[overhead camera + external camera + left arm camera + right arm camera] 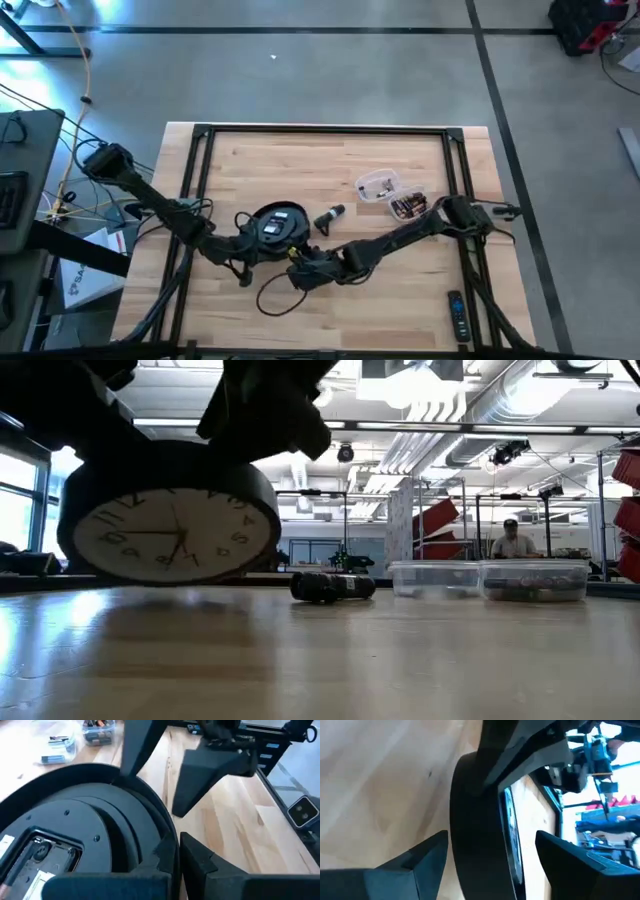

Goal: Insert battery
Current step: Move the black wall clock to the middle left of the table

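Main risk as I judge it: the clock (pixel 277 224) slips or twists. In the low view it is off the table (pixel 400 290), face tilted down toward the near side, carried only by grips on its rim. If either grip loosens, it drops face-first onto the wood. Second risk: the battery bay (pixel 42 851) sits on the back, and both grippers are busy holding, so neither is free to fetch a cell. Letting go with one to fetch could let the clock swing.

Left gripper (pixel 243 243): at the clock's left rim, arm reaching in from the far left. In its wrist view the fingers (pixel 200 862) are clamped across the rim, one on each side.

Right gripper (pixel 303 266): at the clock's near-right rim, arm stretched low across the table from the right. In its wrist view the rim runs between the two fingers (pixel 427 857), which straddle it with some gap showing; I cannot tell if they press on it.

Battery: I see a cell in the bay, though that view is partial. Loose cells seem to lie in the bins (pixel 392 195) at the far right, well apart from the clock. A dark cylinder (pixel 329 217) lies just right of the clock; I cannot tell what it is.
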Controlling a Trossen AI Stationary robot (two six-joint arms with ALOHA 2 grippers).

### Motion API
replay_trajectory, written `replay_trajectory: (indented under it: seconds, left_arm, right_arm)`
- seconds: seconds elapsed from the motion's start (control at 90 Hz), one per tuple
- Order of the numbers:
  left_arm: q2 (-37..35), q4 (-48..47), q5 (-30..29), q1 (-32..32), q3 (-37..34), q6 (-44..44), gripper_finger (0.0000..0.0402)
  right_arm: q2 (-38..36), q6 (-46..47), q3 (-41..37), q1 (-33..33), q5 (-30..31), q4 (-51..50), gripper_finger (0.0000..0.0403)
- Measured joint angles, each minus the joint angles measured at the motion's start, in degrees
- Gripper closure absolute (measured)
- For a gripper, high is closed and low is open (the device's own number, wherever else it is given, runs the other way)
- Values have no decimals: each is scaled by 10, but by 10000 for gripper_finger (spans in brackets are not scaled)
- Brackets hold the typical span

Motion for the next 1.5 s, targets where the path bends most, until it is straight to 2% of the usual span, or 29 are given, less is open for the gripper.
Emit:
replay_trajectory:
  seconds: [0.322, 0.433, 0.633, 0.756, 0.867, 1.011, 1.144, 1.278, 1.5]
  left_arm:
    - [-1, 34, 33, 0, 1, 16, 401]
    - [-1, 33, 30, 0, 1, 24, 401]
    - [-3, 36, 19, 0, 1, 33, 399]
    - [-15, 31, 21, -1, 2, 52, 387]
    - [-53, 11, 18, -10, 2, 98, 358]
    - [-132, -52, -19, -34, 1, 149, 307]
    - [-202, -122, -60, -58, 2, 150, 275]
    - [-249, -160, -93, -90, 3, 149, 267]
    - [-268, -194, -213, -152, 2, 159, 266]
  right_arm:
    - [19, 26, 0, -29, 7, 18, 140]
    - [20, 33, -1, -32, -4, 26, 168]
    - [20, 42, -2, -28, 14, 24, 251]
    - [20, 52, -2, -26, 15, 31, 255]
    - [20, 77, -1, -23, 30, 50, 263]
    - [19, 91, 4, -22, 51, 70, 273]
    - [16, 88, 28, -23, 89, 56, 273]
    - [5, 94, 50, -25, 100, 27, 273]
    - [-15, 216, 77, -30, 61, -88, 273]
